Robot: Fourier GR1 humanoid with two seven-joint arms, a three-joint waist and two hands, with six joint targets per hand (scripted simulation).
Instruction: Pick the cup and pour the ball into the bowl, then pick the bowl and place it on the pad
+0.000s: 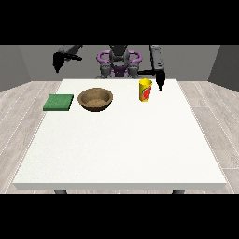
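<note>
A yellow cup with a red mark (145, 90) stands upright on the white table (121, 144), far right of middle. The ball is hidden from view. A brown bowl (95, 99) sits to the cup's left. Further left lies a flat green pad (59, 102), close to the table's left edge. The hand at the view's right (160, 80) hangs just right of the cup, fingers pointing down and straight, apart from the cup. The hand at the view's left (58, 60) is raised above and behind the table's far left corner, holding nothing.
The robot's torso (119, 63) stands behind the table's far edge. Grey wooden floor surrounds the table on both sides. The near half of the tabletop holds no objects.
</note>
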